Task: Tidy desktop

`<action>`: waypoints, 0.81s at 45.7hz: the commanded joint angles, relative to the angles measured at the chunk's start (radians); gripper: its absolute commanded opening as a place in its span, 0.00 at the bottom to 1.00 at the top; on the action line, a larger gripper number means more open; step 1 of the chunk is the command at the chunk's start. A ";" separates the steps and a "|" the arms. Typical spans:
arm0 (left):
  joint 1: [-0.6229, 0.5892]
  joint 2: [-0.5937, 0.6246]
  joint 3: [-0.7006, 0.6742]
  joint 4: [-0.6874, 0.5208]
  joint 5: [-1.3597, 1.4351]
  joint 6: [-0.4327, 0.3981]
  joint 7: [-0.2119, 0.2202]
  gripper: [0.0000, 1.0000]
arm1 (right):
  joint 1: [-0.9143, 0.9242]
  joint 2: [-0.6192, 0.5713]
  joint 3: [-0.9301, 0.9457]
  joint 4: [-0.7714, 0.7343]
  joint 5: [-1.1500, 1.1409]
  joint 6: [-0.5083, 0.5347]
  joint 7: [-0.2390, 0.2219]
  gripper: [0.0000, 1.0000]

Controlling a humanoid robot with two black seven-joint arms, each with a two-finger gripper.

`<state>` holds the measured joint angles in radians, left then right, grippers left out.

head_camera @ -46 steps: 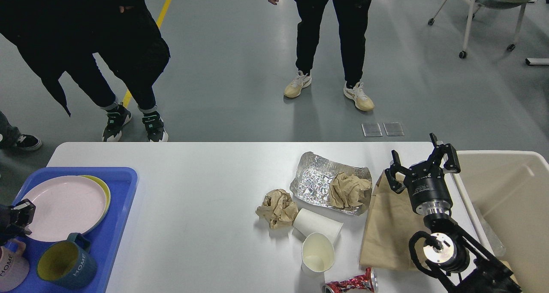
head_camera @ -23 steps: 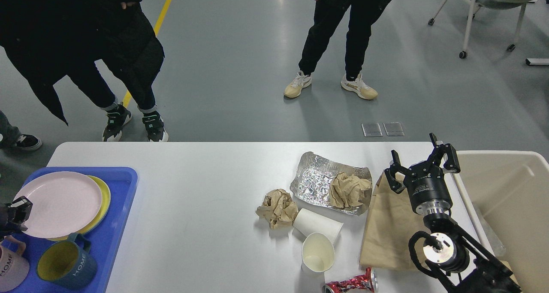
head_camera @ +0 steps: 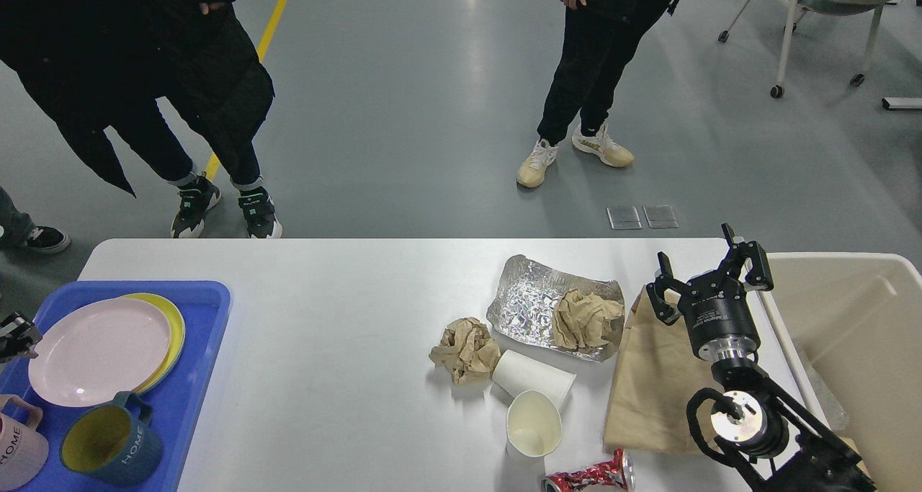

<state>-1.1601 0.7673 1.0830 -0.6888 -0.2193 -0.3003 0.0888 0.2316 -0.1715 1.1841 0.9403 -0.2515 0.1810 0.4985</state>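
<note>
worktop [head_camera: 324, 319]: rigid, fixed; you clear its litter.
right claw [head_camera: 709, 272]: fingers apart, empty.
left claw [head_camera: 14, 333]: can't tell.
brown paper bag [head_camera: 652, 384]: light, floppy; pinch an edge.

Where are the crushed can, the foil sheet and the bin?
crushed can [head_camera: 587, 475], head view, red side wall
foil sheet [head_camera: 524, 305], head view, bare left half
bin [head_camera: 828, 259], head view, far rim

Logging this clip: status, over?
Right gripper open, empty, above brown paper bag. Left gripper at frame edge, state unclear. Desktop cluttered: paper wads, cups, foil, crushed can. Nothing blocking.
</note>
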 commanded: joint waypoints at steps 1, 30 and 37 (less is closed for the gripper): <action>-0.004 0.003 0.000 0.002 0.000 0.001 -0.001 0.96 | 0.000 0.001 0.000 0.000 0.000 0.000 0.000 1.00; -0.361 0.061 0.031 0.002 0.000 -0.042 0.003 0.97 | 0.000 0.000 0.000 0.000 0.000 0.000 0.000 1.00; -0.472 0.083 -0.092 -0.005 0.000 -0.045 -0.007 0.97 | 0.000 0.001 0.000 0.000 0.000 0.000 0.000 1.00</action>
<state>-1.5668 0.8368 1.0879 -0.6889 -0.2192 -0.3432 0.0910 0.2316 -0.1713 1.1842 0.9403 -0.2516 0.1810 0.4985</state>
